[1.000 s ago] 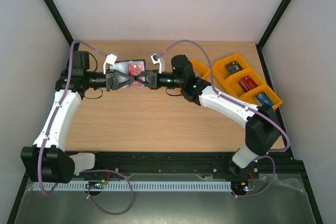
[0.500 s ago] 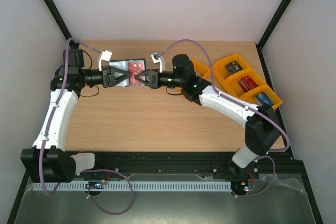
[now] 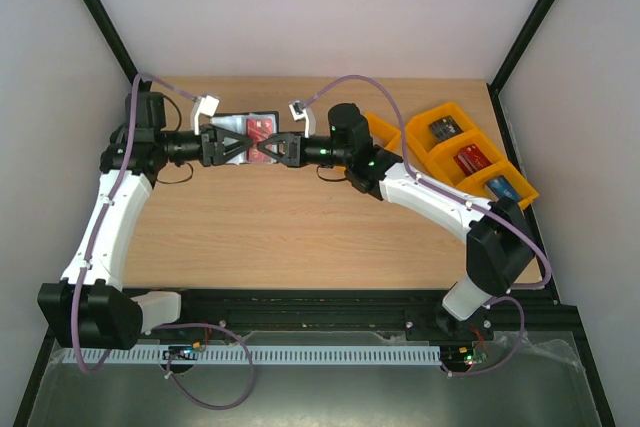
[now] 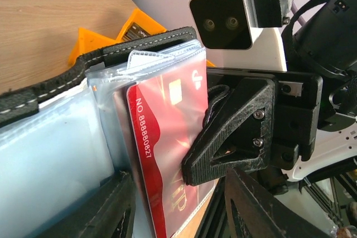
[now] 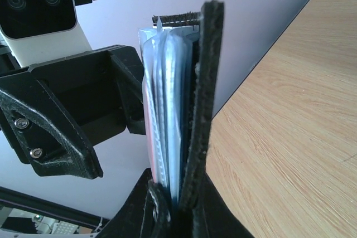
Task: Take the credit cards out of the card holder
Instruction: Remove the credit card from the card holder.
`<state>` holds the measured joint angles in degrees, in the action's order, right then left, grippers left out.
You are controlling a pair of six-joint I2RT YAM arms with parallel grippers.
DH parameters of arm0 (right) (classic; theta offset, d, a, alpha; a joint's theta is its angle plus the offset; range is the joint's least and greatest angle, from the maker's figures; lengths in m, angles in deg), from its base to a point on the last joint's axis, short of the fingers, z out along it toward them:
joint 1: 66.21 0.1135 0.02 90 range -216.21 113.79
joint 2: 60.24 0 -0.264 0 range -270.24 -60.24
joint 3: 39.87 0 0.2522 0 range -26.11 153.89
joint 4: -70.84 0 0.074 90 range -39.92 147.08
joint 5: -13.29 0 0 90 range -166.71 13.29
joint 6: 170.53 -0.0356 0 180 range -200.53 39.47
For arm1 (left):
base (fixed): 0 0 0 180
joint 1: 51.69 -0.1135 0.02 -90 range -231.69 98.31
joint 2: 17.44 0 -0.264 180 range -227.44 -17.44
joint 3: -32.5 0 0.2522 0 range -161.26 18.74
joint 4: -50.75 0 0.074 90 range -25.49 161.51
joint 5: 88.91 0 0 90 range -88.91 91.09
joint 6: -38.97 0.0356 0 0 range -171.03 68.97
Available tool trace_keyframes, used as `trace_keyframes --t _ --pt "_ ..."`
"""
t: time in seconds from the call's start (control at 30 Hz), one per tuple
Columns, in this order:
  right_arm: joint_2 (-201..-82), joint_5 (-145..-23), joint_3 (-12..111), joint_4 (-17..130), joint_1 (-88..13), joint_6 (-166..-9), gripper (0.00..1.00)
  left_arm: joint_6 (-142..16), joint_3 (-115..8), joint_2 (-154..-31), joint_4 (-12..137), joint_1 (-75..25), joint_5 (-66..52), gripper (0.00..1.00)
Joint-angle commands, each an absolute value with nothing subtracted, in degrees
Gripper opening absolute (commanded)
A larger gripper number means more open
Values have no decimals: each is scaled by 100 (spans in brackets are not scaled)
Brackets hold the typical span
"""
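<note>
The black card holder (image 3: 247, 128) hangs open above the far left of the table. My right gripper (image 3: 270, 150) is shut on it; in the right wrist view the right gripper (image 5: 178, 196) pinches the black cover (image 5: 203, 82) and clear pockets (image 5: 170, 104) edge-on. A red credit card (image 4: 162, 154) with pale print sits in a clear pocket, and a right fingertip (image 4: 223, 149) presses against it. My left gripper (image 4: 178, 213) is open, with its fingers (image 4: 109, 210) on either side of the lower edge of the card and pockets. From above, the left gripper (image 3: 230, 144) faces the right one.
Orange trays (image 3: 432, 125) stand at the far right of the table, holding a dark, a red and a blue item. An orange tray (image 4: 89, 40) shows behind the holder in the left wrist view. Bare wood (image 3: 290, 227) lies in front of both grippers.
My left gripper has opened. It drew back to the left, then came right again toward the holder. The right gripper has kept its hold in the same place.
</note>
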<state>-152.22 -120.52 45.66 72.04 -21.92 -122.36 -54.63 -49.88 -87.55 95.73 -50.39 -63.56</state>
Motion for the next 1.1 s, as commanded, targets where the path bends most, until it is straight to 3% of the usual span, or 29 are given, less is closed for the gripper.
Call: trace_keyframes --t 0.0,0.13,0.2,0.27,0.33,0.5,0.67,0.93,1.07 --pt "-15284 -12610 4885 8156 -1945 -12255 2 -5724 -4960 -8810 9425 -4763 -6874 48" --pt "-15416 -12490 4871 8460 -1944 -12437 2 -5900 -4885 -8819 9304 -4581 -7393 43" --pt "-15478 -12451 4869 8631 -1943 -12616 2 -5962 -4899 -8799 9267 -4550 -7628 29" --pt "-15523 -12393 4860 8746 -1937 -12705 2 -5969 -4931 -8765 9271 -4550 -7769 8" --pt "-15545 -12381 4878 8778 -1940 -12754 2 -5977 -4962 -8757 9300 -4545 -7872 2" --pt "-15450 -12377 4839 8607 -1944 -12591 2 -5905 -5007 -8750 9438 -4642 -7969 2" --pt "-15326 -12333 4824 8364 -1957 -12348 18 -5652 -5063 -8745 9795 -5114 -7975 2" --pt "-15065 -12271 4582 8200 -2100 -12246 15 -4742 -5277 -8767 10608 -5458 -7712 2" --pt "-14876 -12291 4517 8061 -2176 -12108 21 -4509 -5334 -8780 10773 -5580 -7609 2"
